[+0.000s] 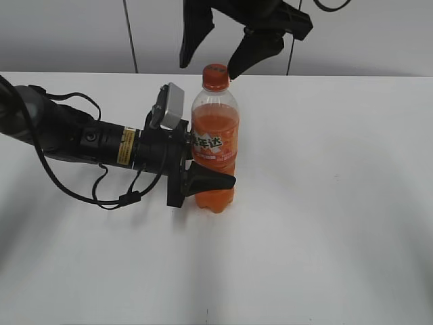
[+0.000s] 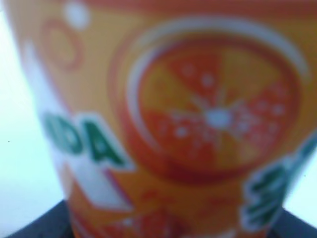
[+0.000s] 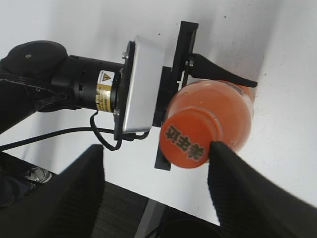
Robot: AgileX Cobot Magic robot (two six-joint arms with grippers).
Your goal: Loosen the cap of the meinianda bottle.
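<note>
Meinianda bottle: ext. view, upright on worktop, left gripper clamping lower body; cap directly under spread right gripper. L wrist: label close-up, blurred. R wrist: cap between open fingers, one touching.

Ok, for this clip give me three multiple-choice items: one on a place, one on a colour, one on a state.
1. Where does the left gripper hold the meinianda bottle?
A. at the cap
B. at the lower body
C. at the neck ring

2. What colour is the cap?
A. orange
B. green
C. white

3. How does the right gripper stand?
A. shut on the cap
B. open, fingers either side of the cap
C. flat on the table

Answers: 1 B, its finger crosses the bottle below the label. 2 A, the exterior view shows it orange. 3 B, its fingers straddle the cap with a gap on one side.
</note>
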